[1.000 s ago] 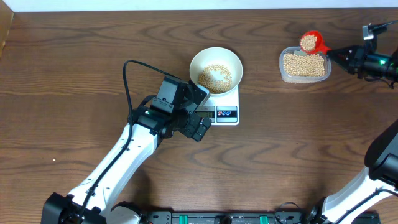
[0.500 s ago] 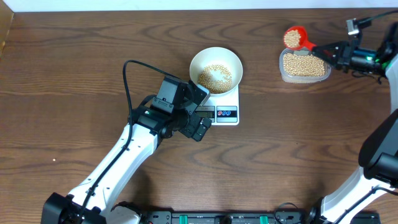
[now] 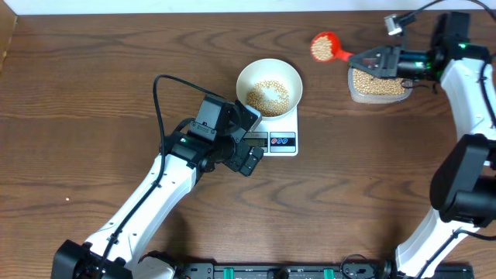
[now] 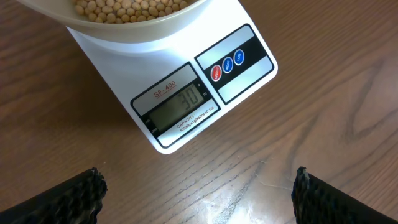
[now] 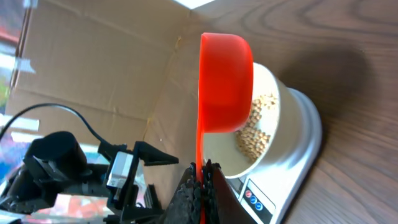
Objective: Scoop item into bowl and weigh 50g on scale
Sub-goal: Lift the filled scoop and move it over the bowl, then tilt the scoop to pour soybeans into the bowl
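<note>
Since a second ago my right end effector (image 3: 366,59) has carried the scoop (image 3: 324,46) off the tub (image 3: 378,85) at the far right corner of the desk (image 3: 93,93) and leftward along the far edge. It now hangs between tub and bowl (image 3: 242,76). It is clamped on the scoop's handle, with beans (image 3: 321,48) heaped in the cup. My left end effector (image 4: 199,180) hangs with its fingers apart by the scale (image 3: 284,141), whose display (image 4: 185,99) reads 30. The bowl sits on the scale, with beans over its bottom. I judge some twenty grams are wanted, so I should keep the cup level, stop over the bowl's centre, tip slowly and halt before overshooting.
</note>
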Available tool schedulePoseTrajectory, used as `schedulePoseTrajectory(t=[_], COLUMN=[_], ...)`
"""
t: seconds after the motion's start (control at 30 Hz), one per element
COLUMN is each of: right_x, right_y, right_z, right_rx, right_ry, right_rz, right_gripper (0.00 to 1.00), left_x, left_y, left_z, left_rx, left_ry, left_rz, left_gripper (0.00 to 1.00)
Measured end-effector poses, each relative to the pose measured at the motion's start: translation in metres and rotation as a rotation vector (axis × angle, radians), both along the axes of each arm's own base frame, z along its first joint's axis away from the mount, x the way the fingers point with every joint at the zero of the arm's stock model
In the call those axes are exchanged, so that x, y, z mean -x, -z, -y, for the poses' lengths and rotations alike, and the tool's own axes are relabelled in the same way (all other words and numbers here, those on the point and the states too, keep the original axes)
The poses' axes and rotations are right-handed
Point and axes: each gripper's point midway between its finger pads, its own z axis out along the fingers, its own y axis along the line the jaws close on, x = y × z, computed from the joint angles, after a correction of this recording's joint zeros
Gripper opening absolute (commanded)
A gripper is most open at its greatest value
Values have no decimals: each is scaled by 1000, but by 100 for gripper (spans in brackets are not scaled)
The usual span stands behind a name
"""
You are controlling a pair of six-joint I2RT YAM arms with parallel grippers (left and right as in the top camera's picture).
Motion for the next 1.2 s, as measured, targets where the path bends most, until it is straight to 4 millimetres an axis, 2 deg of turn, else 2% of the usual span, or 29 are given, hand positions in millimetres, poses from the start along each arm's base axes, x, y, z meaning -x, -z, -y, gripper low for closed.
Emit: schedulePoseTrajectory(t=[0.33, 0.73, 0.93, 1.2], right_x=[5, 12, 18, 23], right_y=[-1, 17, 38, 61], right_z=[-33, -60, -82, -100], right_rx=[17, 142, 281, 444], right_ry=[-85, -157, -203, -240], right_rz=[71, 151, 176, 192], right_gripper=[1, 1, 1, 1], left_x=[0, 0, 0, 0], left_y=[0, 0, 0, 0], left_z=[0, 0, 0, 0], left_rx=[0, 0, 0, 0], left_ry=[0, 0, 0, 0], left_rz=[0, 0, 0, 0], left_gripper=[98, 98, 98, 98])
